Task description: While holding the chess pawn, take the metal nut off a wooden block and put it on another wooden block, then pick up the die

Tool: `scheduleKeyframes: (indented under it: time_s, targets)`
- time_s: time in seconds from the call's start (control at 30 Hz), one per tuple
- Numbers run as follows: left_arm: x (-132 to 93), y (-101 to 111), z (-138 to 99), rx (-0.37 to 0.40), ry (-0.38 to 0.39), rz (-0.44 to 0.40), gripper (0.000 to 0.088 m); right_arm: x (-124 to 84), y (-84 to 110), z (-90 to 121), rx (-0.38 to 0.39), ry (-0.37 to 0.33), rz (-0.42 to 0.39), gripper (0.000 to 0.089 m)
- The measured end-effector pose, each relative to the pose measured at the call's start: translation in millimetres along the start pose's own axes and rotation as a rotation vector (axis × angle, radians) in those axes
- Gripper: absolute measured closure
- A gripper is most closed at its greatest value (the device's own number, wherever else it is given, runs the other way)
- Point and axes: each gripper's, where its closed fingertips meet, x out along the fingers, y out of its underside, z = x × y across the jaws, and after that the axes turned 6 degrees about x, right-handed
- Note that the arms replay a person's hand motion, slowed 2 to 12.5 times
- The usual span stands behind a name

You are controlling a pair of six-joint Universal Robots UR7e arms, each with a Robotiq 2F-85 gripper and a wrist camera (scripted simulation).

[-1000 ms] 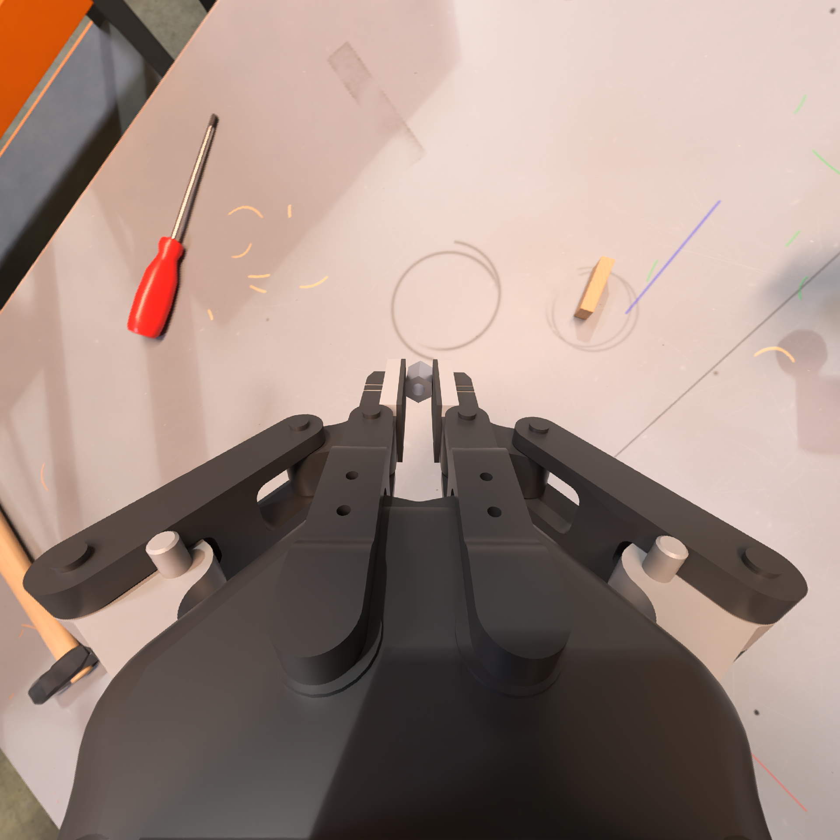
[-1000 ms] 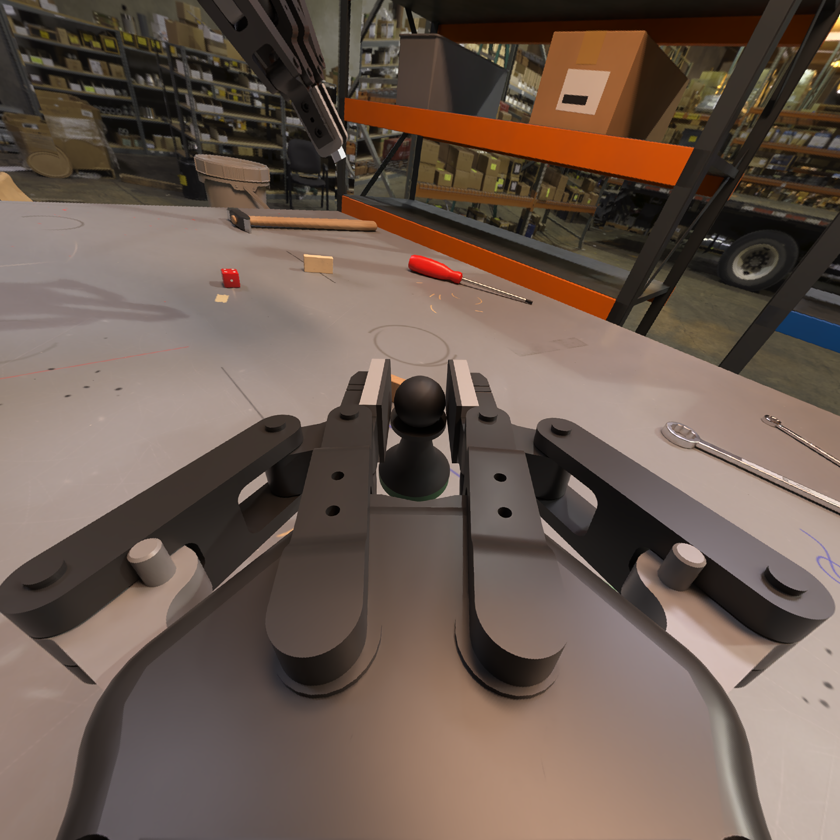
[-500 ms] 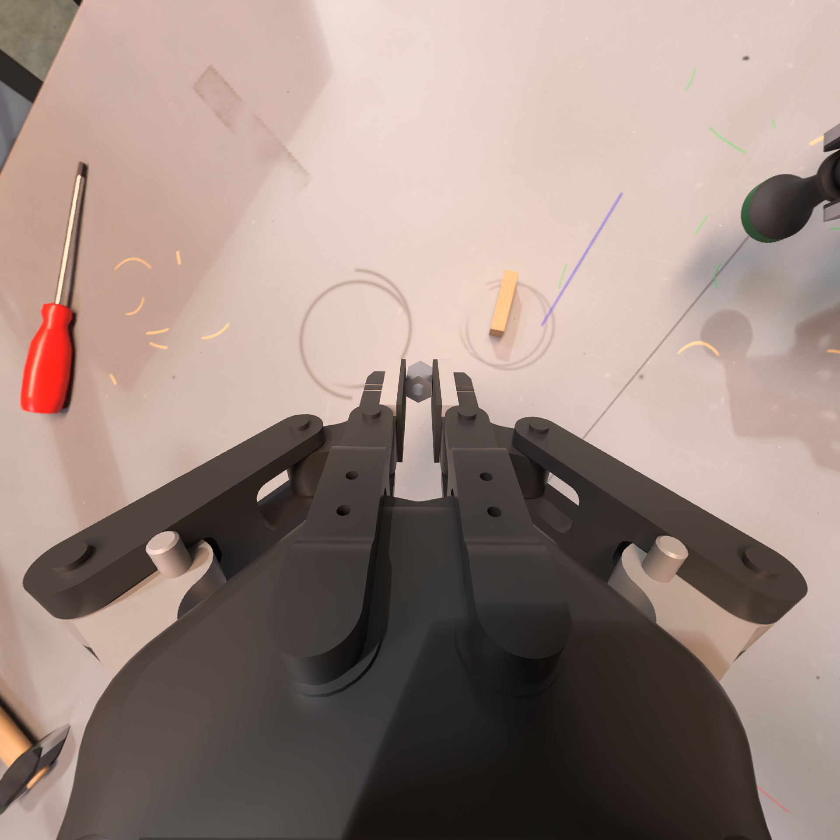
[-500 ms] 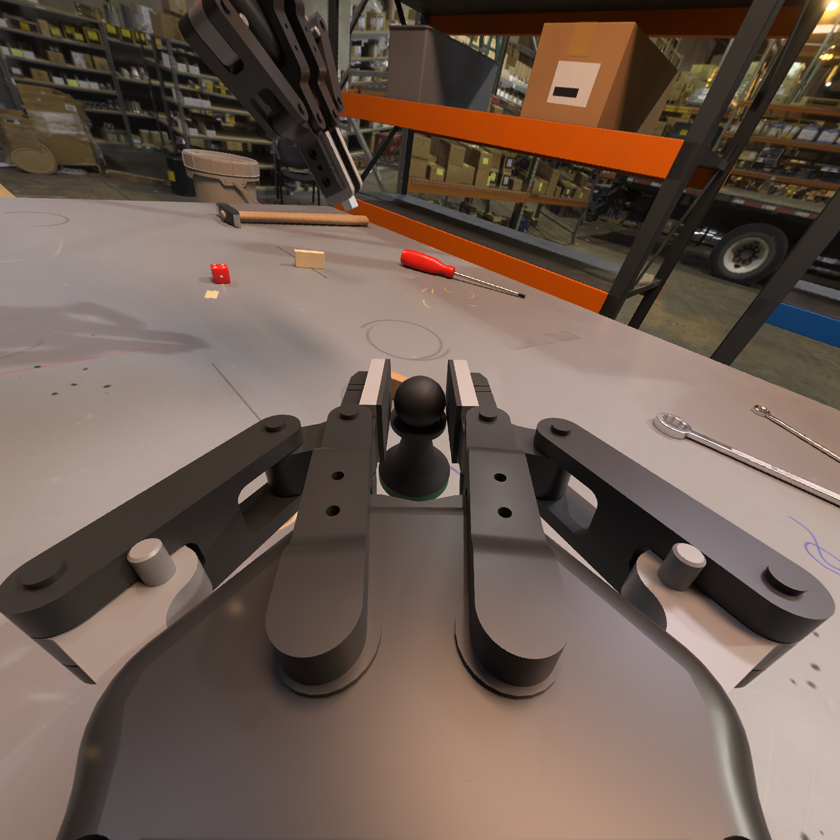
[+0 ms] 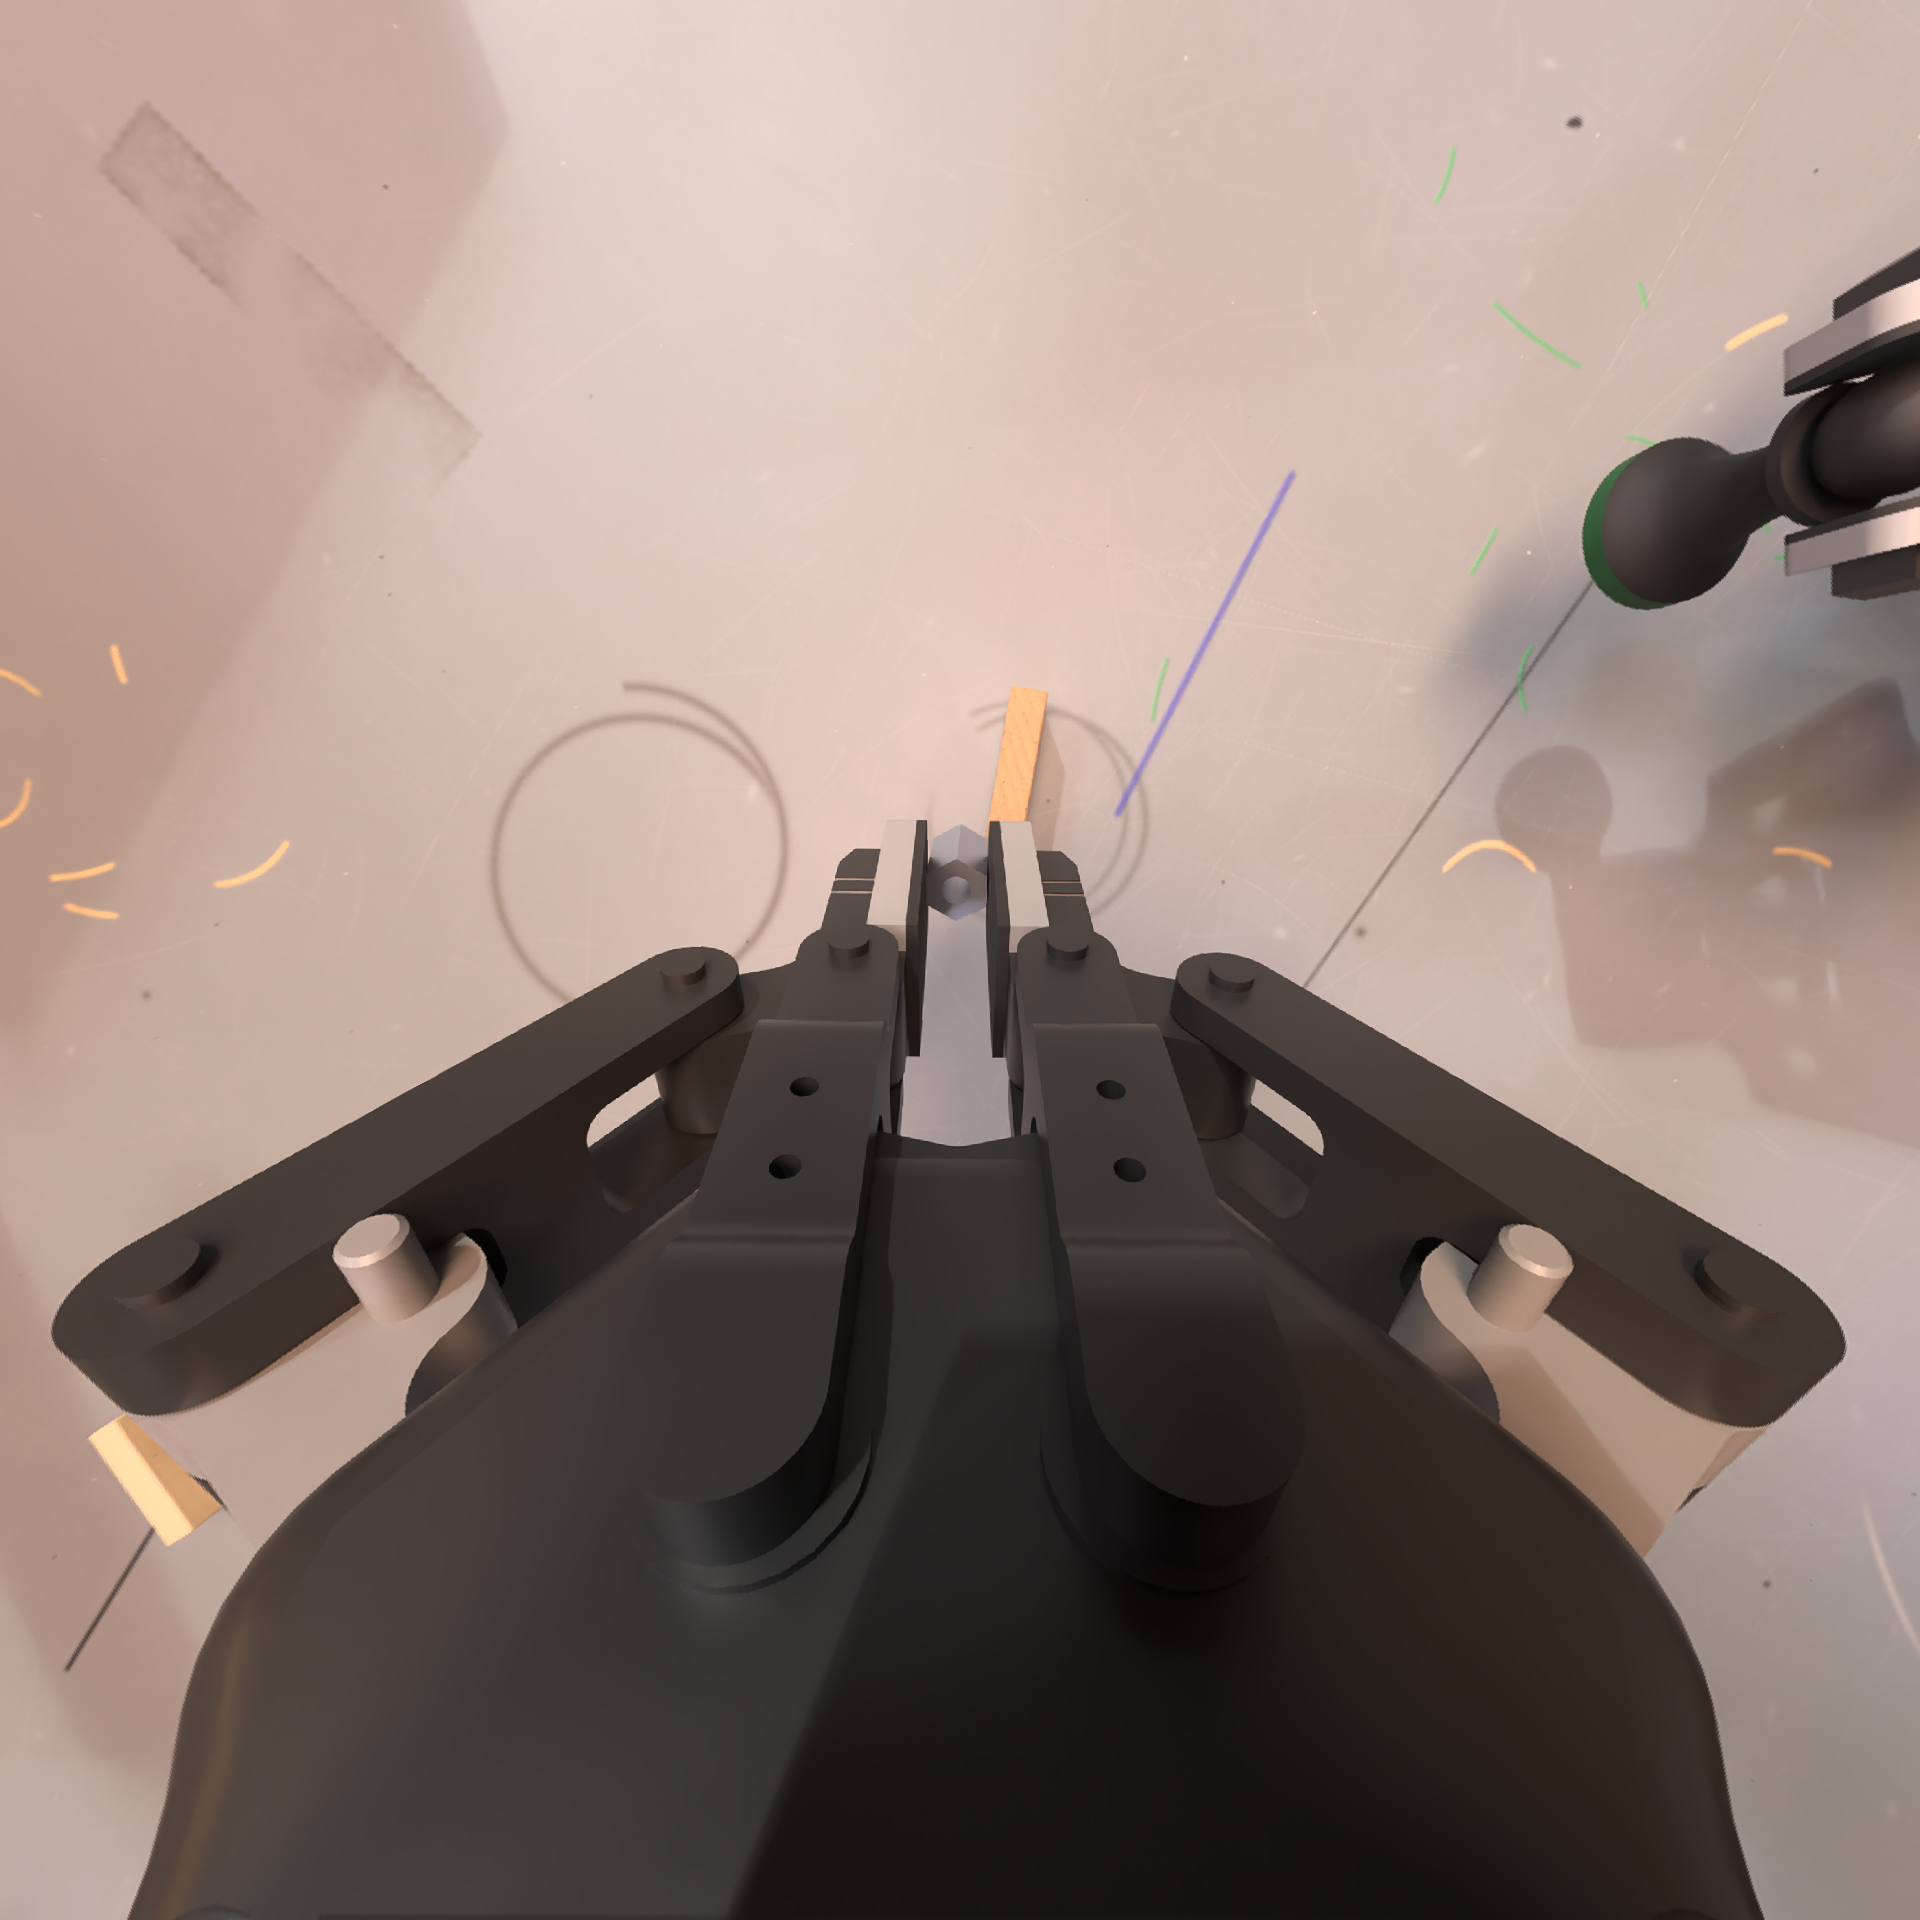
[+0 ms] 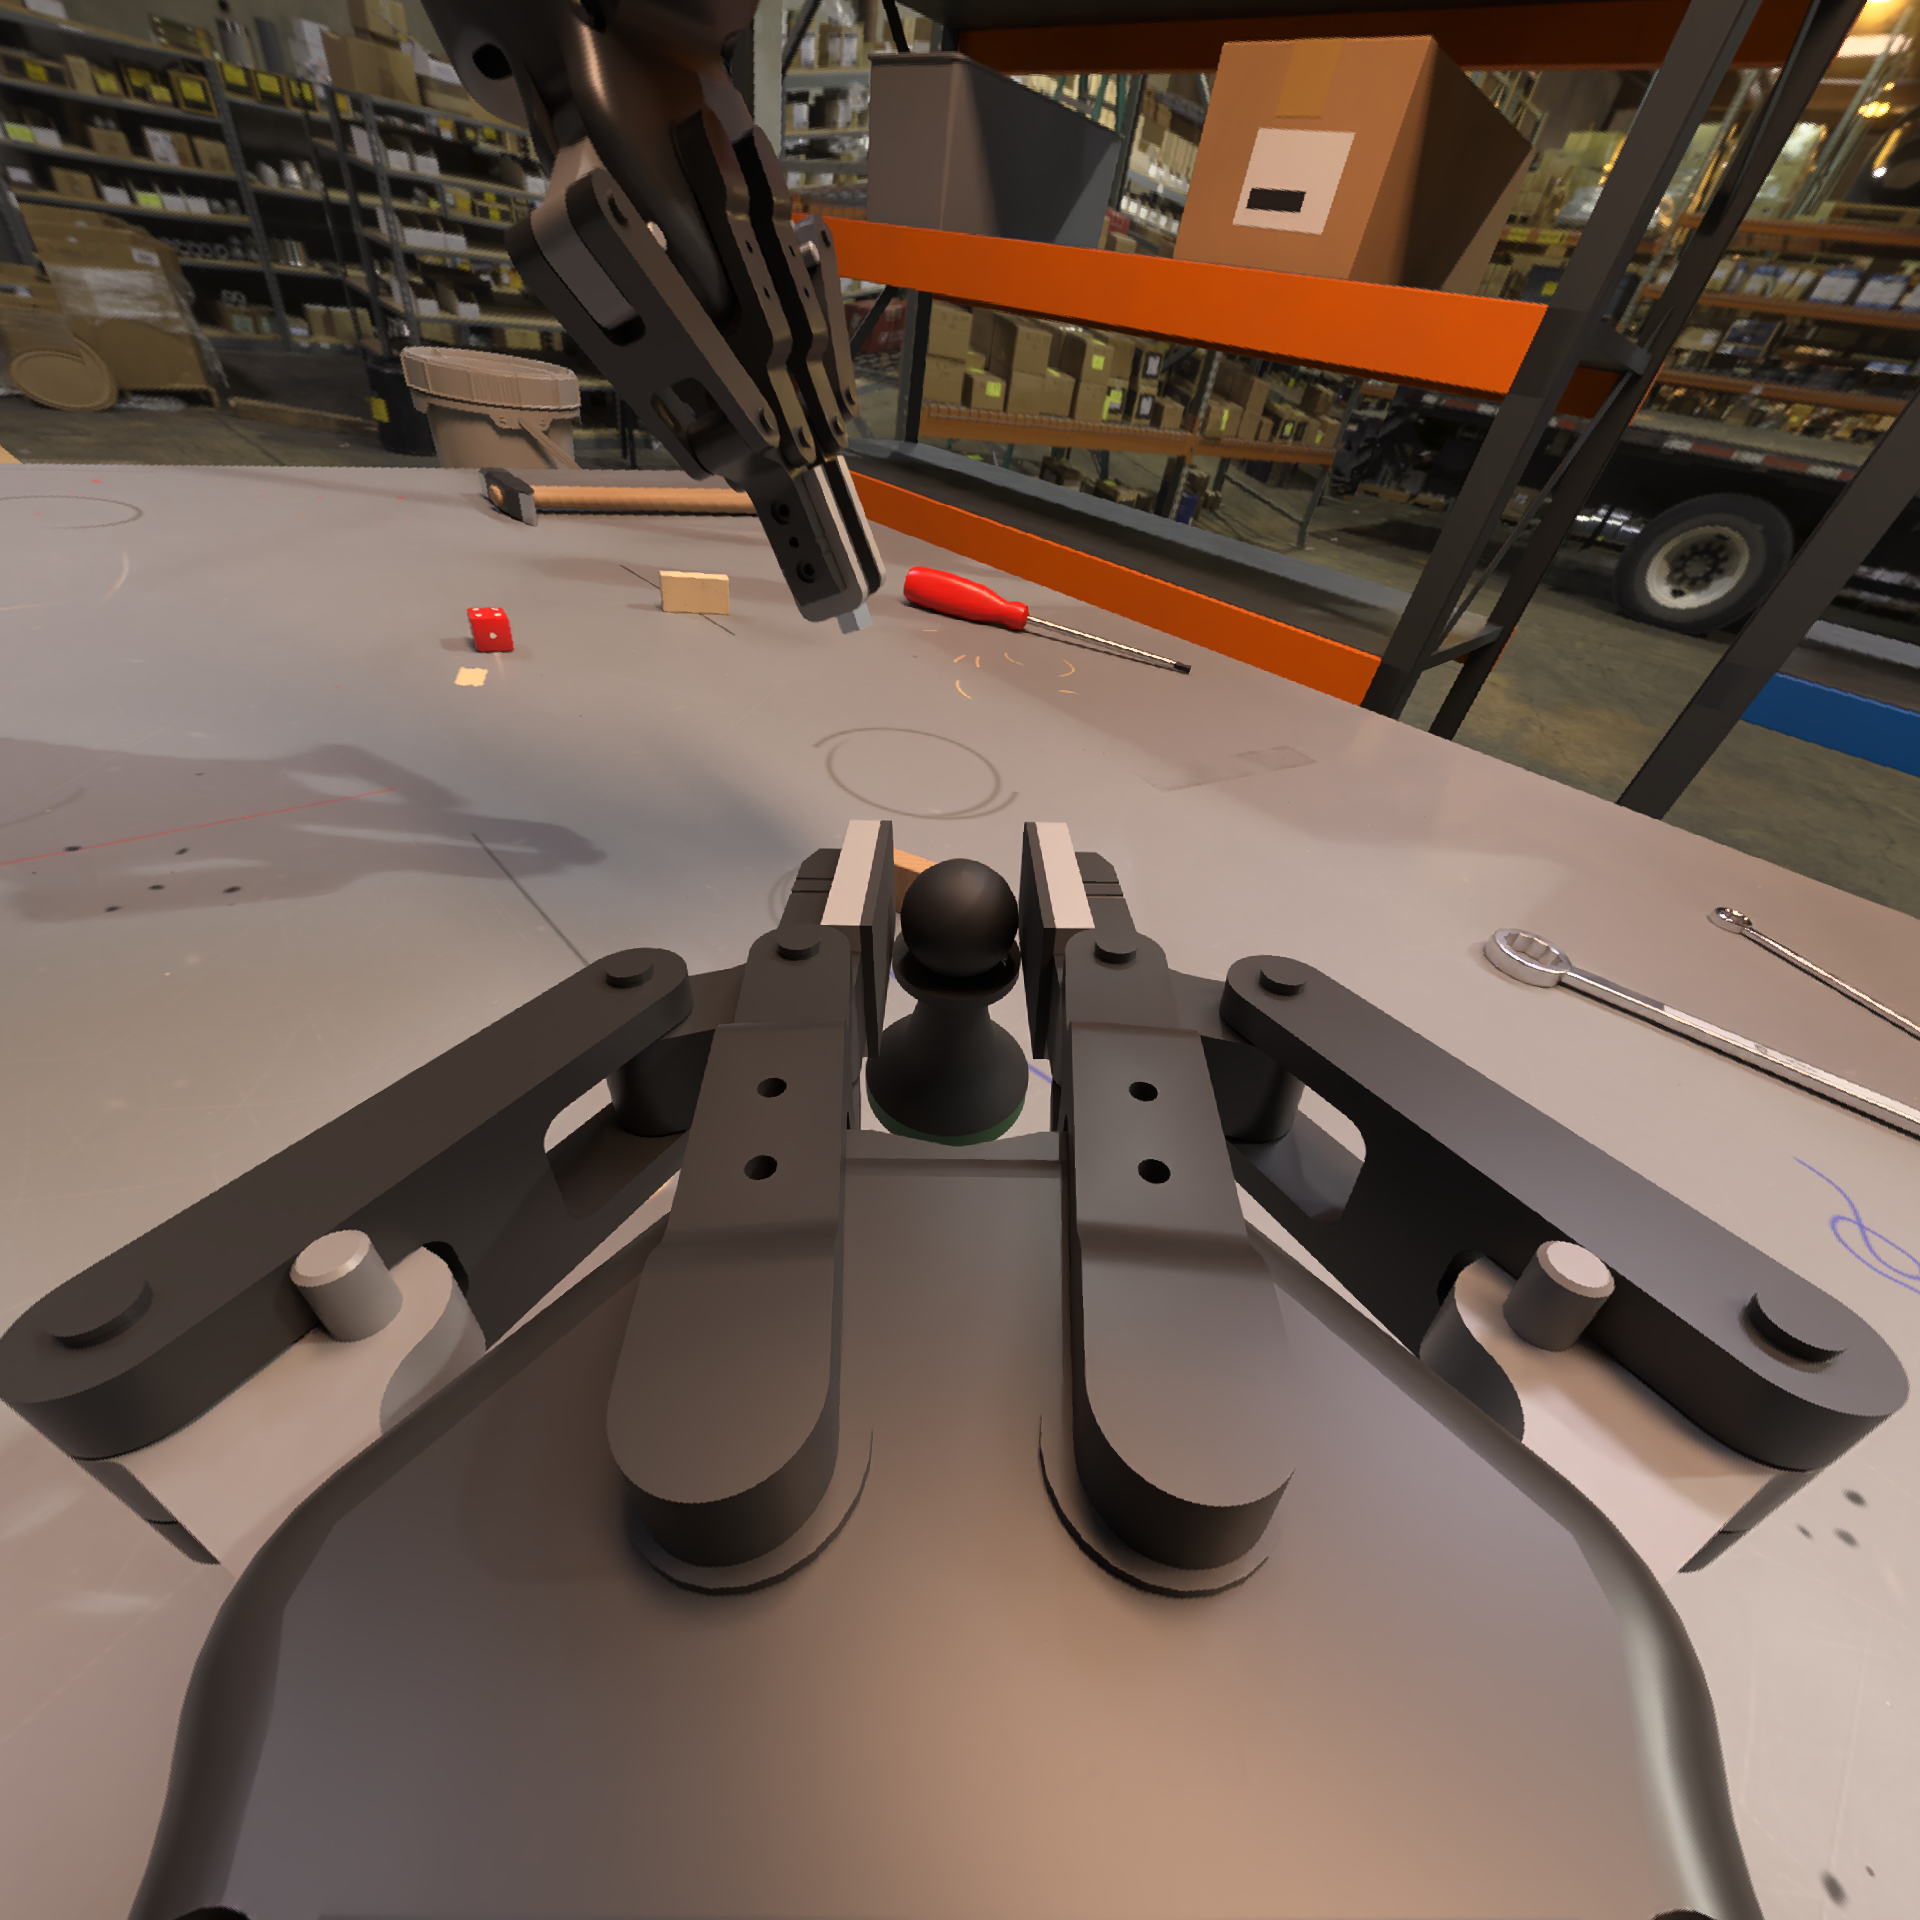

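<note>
Since a second ago, the left claw (image 5: pixel 957 871) has travelled across the grey tabletop (image 5: pixel 935 364), leaving the red-handled screwdriver (image 6: pixel 966 603) behind, and the thin tan wooden block (image 5: pixel 1017 753) now lies just beyond its fingertips. That claw is clamped on the small silver hexagonal metal nut (image 5: pixel 957 885), held above the tabletop. Beside that block, the right claw (image 6: pixel 957 909) grips the black chess pawn (image 6: pixel 951 997) by its round head. So the carrying step is in hand. Next, I judge, the nut must be lowered onto that block and released. Well apart from the block, the red die (image 6: pixel 489 629) waits near a second, thicker wooden block (image 6: pixel 694 592).
</note>
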Motion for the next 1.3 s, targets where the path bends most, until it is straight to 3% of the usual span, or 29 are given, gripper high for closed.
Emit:
scheduleKeyframes:
  time_s: [0.47, 0.83, 1.3]
  targets:
    - [29.2, -4.9, -4.3, 0.015, 0.036, 0.065, 0.0778, -1.6, 0.2, -0.6, 0.003, -0.001, 0.003, 0.0673]
    - [42.1, -5.4, 0.7, 0.036, 0.003, 0.112, 0.0778, -3.1, -1.0, -0.3, -0.005, 0.001, -0.003, 0.0673]
    - [56.7, -3.6, -6.9, 0.067, 0.043, 0.151, 0.0778, -2.0, -0.1, -0.1, -0.002, -0.003, 0.006, 0.0673]
